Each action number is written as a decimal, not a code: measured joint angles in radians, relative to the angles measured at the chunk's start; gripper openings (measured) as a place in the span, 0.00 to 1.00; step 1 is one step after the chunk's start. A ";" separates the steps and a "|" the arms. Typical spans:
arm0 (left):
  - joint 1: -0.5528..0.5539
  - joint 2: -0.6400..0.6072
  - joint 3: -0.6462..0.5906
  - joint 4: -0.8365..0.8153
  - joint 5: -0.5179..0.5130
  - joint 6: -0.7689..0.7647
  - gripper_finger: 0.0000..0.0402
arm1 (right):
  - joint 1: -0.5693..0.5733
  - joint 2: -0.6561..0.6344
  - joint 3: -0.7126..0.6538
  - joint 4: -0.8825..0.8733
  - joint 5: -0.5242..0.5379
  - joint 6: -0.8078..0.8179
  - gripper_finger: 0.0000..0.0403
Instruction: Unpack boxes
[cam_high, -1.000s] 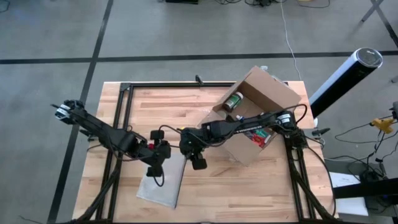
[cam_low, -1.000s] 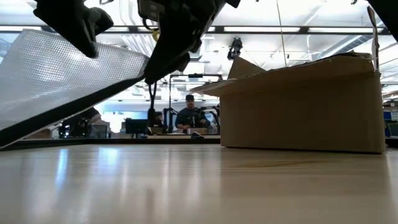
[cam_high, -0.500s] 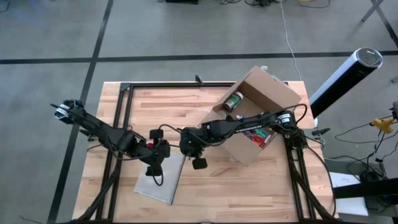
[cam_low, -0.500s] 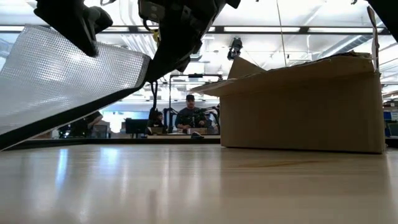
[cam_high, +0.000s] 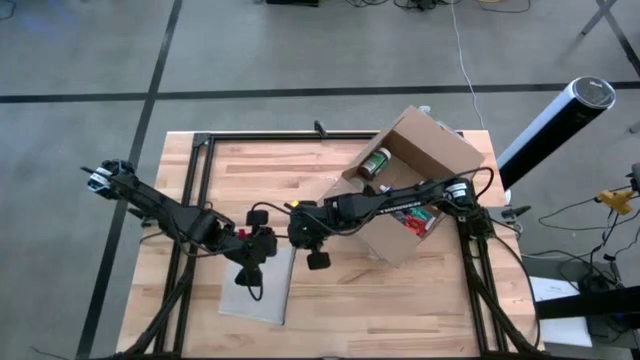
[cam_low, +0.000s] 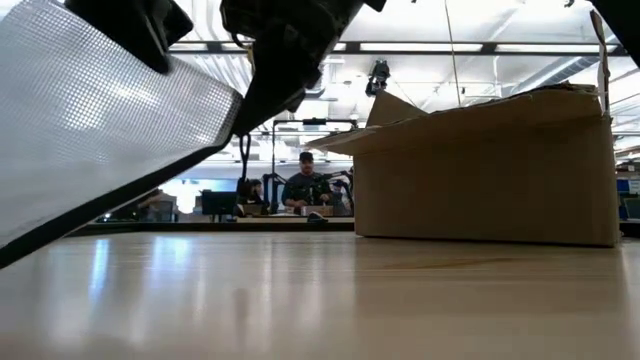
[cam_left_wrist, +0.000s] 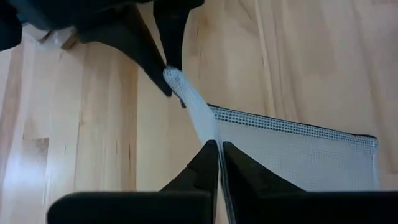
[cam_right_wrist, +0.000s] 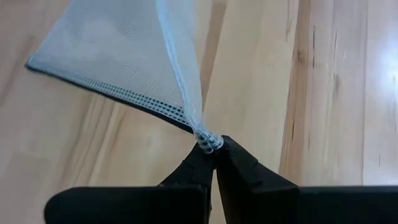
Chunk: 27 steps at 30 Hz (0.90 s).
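Near the lower centre of the high view, the left pincer (cam_high: 262, 243) is clamped on the top edge of a translucent mesh pouch (cam_high: 255, 290); its wrist view shows both fingers (cam_left_wrist: 205, 163) pressed together on the pouch rim. Just beside it, toward frame centre, the right pincer (cam_high: 300, 232) is clamped on the same rim, fingers (cam_right_wrist: 202, 163) pinched on a bunched corner of mesh. Both pincers hold the pouch off the desk (cam_high: 330, 310); in the low view it hangs tilted, filling the upper left of the frame. The brown cardboard box (cam_high: 425, 170) sits at upper right of the desk, well apart from the pincers, flaps open, a green-lidded jar (cam_high: 375, 163) and red-packaged items (cam_high: 420, 218) visible inside. In the low view, people (cam_low: 303, 187) sit in the room behind.
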 joint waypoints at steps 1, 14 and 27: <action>0.001 0.000 0.000 0.005 0.000 0.004 0.02 | 0.000 0.000 0.000 0.003 0.000 0.000 0.00; 0.017 0.000 -0.001 0.052 -0.003 0.003 0.11 | 0.001 -0.033 0.000 0.037 0.000 0.004 0.00; 0.036 0.000 -0.002 0.063 -0.153 0.060 0.01 | 0.006 -0.056 0.000 0.056 -0.001 0.010 0.00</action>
